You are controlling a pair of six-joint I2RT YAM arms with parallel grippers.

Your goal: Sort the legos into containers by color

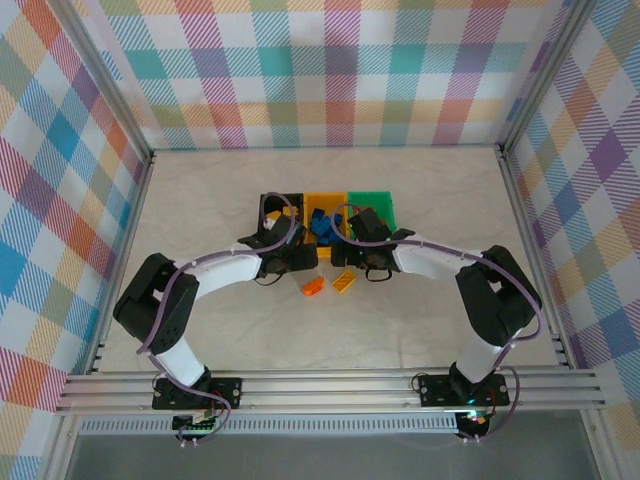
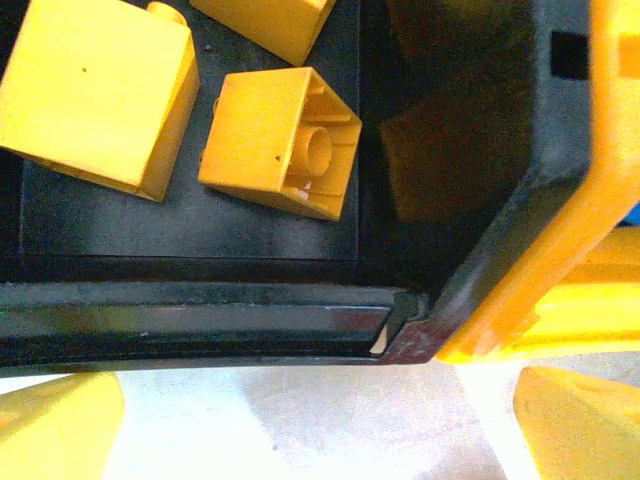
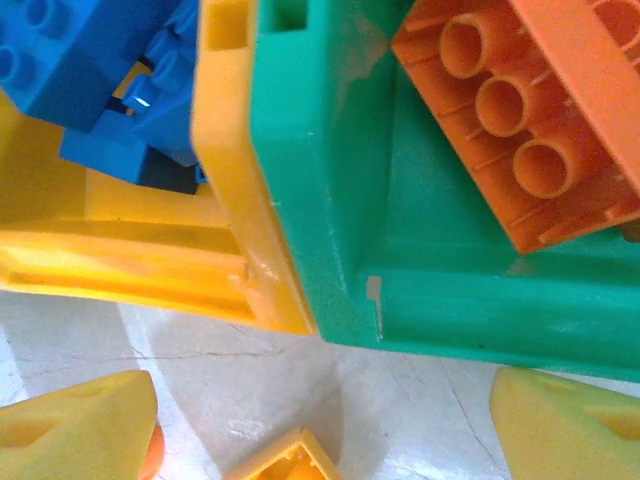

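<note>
left gripper (image 2: 320, 430) hangs spread and empty at the rim of the black bin (image 2: 200, 320); right gripper (image 3: 325, 425), spread, hovers by the green bin (image 3: 450, 310), a yellow brick (image 3: 285, 462) below it.

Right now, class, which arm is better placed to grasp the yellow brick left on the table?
Probably the right. The yellow brick lies just by the open right gripper, while the open left gripper is at the black bin.
</note>
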